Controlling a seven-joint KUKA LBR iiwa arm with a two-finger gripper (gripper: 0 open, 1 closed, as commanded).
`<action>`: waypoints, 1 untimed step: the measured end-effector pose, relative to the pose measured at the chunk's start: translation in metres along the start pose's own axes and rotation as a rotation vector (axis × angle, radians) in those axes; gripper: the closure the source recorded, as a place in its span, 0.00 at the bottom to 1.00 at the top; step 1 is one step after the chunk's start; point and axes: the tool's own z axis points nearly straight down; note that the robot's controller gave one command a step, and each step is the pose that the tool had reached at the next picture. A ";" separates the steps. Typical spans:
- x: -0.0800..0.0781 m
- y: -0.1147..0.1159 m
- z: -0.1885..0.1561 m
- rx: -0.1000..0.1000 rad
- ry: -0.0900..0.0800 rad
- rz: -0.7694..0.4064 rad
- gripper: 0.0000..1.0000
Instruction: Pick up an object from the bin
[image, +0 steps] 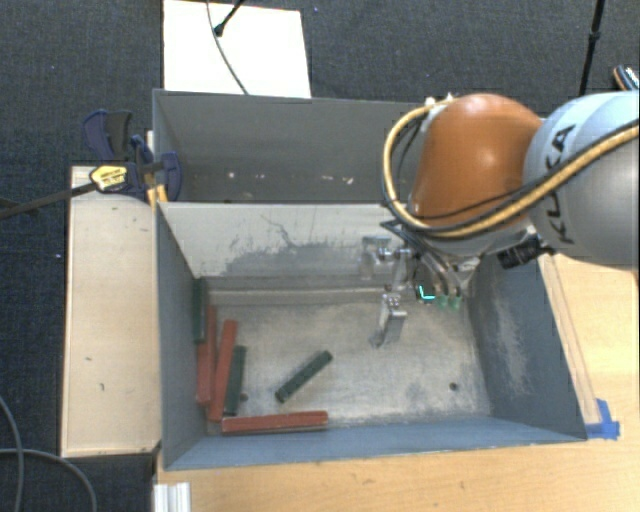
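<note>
My gripper (386, 330) hangs low over the bin's floor, right of the middle, with bare floor under it. The nearest loose thing is a short dark green stick (303, 375), lying slanted on the floor down and to the left of the gripper, apart from it. A long red stick (274, 422) lies flat along the bin's front wall, further left.
Against the left wall lies a small heap of sticks: two red ones (218, 360) side by side, a dark green one (236, 380) beside them and another green one (200, 310) along the wall. The arm's orange cover and cables hang over the back right corner.
</note>
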 end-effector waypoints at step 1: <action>0.023 0.056 0.154 -0.001 0.001 -0.002 0.00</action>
